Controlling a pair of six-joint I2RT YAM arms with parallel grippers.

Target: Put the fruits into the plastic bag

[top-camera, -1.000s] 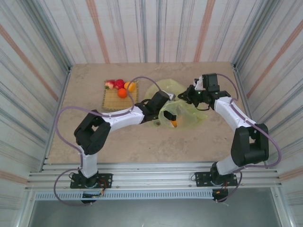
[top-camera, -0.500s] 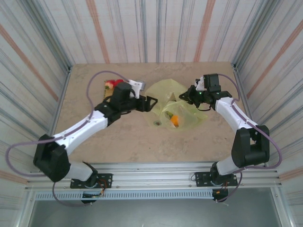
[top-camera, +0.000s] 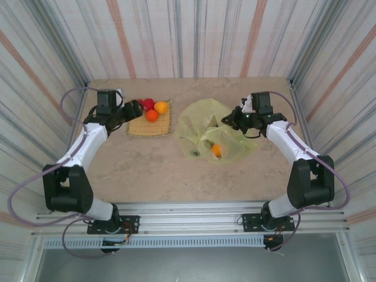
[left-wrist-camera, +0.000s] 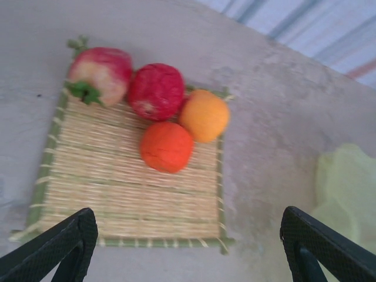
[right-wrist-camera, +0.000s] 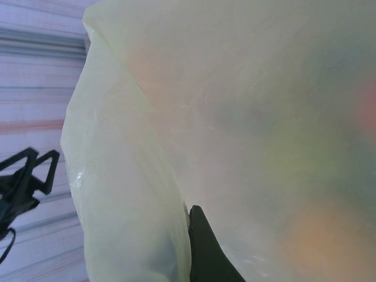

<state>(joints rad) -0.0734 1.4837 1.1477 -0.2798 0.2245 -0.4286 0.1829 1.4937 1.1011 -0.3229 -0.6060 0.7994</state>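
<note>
Several fruits lie together on the far part of the woven mat (left-wrist-camera: 126,194): a red-and-pale one (left-wrist-camera: 100,73), a red one (left-wrist-camera: 156,91), a yellow-orange one (left-wrist-camera: 204,115) and an orange one (left-wrist-camera: 167,146). My left gripper (left-wrist-camera: 187,226) hovers open and empty over the mat's left edge; from above it (top-camera: 134,110) is just left of the fruits (top-camera: 151,115). The plastic bag (top-camera: 214,132) lies crumpled at the table's middle, an orange fruit (top-camera: 216,150) showing through it. My right gripper (top-camera: 232,119) is shut on the bag's far right edge, the film (right-wrist-camera: 235,117) draped over its finger (right-wrist-camera: 205,252).
The mat (top-camera: 149,124) sits at the back left of the beige table (top-camera: 158,170). Striped walls close in the table on three sides. Bare table lies between mat and bag and along the front.
My left arm has swung away from the bag, left and back, to the mat, its gripper open and empty. The right arm and the bag have stayed put.
</note>
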